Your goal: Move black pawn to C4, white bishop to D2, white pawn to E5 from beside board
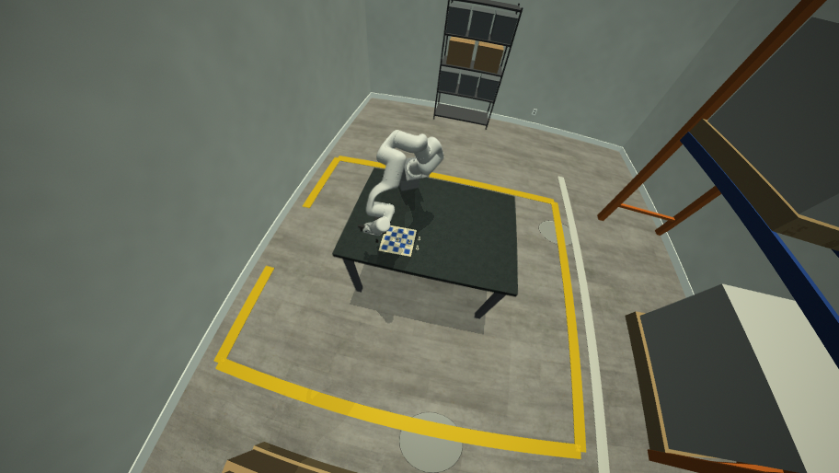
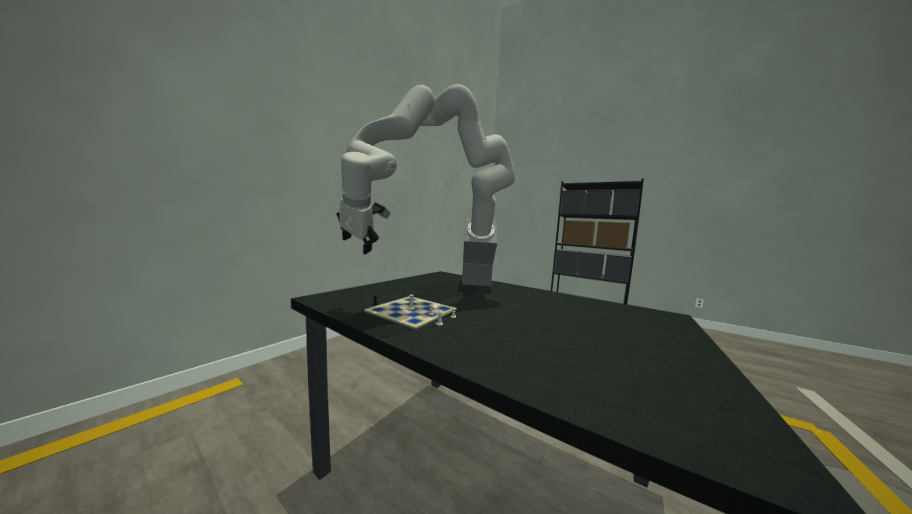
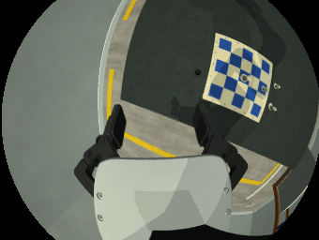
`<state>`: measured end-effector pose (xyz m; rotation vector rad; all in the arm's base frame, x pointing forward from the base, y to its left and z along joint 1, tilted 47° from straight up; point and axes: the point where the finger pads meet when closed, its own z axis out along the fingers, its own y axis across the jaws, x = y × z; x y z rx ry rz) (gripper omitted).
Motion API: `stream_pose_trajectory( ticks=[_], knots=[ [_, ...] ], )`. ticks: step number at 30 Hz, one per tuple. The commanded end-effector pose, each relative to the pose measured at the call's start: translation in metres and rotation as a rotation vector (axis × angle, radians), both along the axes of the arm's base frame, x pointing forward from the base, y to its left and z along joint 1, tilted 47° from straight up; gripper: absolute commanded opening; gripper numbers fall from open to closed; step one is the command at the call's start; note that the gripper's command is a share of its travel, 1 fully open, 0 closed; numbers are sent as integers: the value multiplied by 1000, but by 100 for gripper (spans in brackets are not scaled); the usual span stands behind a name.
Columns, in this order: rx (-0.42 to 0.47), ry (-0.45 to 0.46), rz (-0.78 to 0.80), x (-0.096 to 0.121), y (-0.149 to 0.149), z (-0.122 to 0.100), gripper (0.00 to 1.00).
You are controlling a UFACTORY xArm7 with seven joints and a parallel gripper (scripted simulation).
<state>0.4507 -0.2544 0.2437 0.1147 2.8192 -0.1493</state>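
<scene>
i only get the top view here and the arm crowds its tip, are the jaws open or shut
observer: Open. In the wrist view the gripper has its jaws wide apart, with nothing between them.

operator: ok and is it down at the table or up high

observer: Up high: the exterior view shows a tall gap between it and the table.

operator: black pawn is just a dark dot to me, standing or tipped

observer: Standing. In the exterior view the black pawn is upright beside the board.
</scene>
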Motion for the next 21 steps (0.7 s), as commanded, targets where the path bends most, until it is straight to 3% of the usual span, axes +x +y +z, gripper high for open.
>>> stream_pose_trajectory(
  ticks=[1, 2, 4, 5, 6, 8, 13, 21],
  knots=[
    [88, -102, -37, 0, -12, -28, 100],
    [88, -102, -37, 0, -12, -28, 100],
    [226, -186, -81, -5, -4, -54, 100],
    [226, -186, -81, -5, -4, -54, 100],
    [289, -224, -100, -7, 2, -62, 100],
    [289, -224, -100, -7, 2, -62, 100],
    [443, -320, -144, -9, 22, -77, 100],
    [560, -393, -175, -9, 40, -81, 100]
  ],
)
